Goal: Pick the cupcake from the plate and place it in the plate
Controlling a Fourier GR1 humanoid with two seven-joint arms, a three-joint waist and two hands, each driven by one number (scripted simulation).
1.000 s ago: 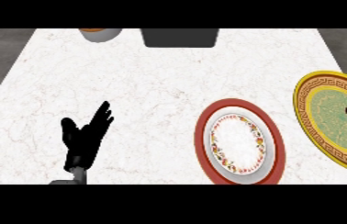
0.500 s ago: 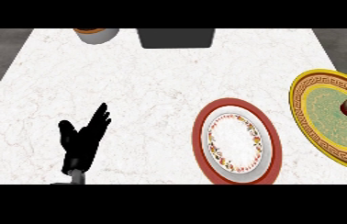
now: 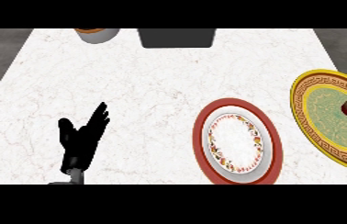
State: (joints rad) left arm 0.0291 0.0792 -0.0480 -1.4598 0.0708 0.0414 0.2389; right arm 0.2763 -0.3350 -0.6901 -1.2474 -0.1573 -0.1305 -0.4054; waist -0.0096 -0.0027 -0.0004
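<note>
rising from the lower edge of the head view, the left hand [image 3: 80, 142] stands at the counter's near left with its fingers [image 3: 99, 120] straight and spread a little, pointing up and away, the thumb [image 3: 65, 128] set off to the left side; it has hold of nothing and touches nothing but seems to rest over the white marble counter [image 3: 156, 85]. a short piece of grey forearm [image 3: 73, 176] shows just below the palm. the right hand shows nowhere in the view. well to the right of the fingers lies a red-rimmed plate [image 3: 237, 142] with a white middle and a ring of red and yellow flower pattern; nothing sits on it. further right again, cut by the view's edge, lies a yellow plate [image 3: 320, 113] with a red key-pattern border and a green middle, and at the very edge of it a small dark reddish shape [image 3: 344, 109] shows, too cut off to say whether it is the cupcake. far beyond the fingertips, at the counter's back edge, stand a grey pot with a brown top [image 3: 97, 33] and, to its right, a dark grey box [image 3: 176, 37]. no writing or label can be read on anything here
</note>
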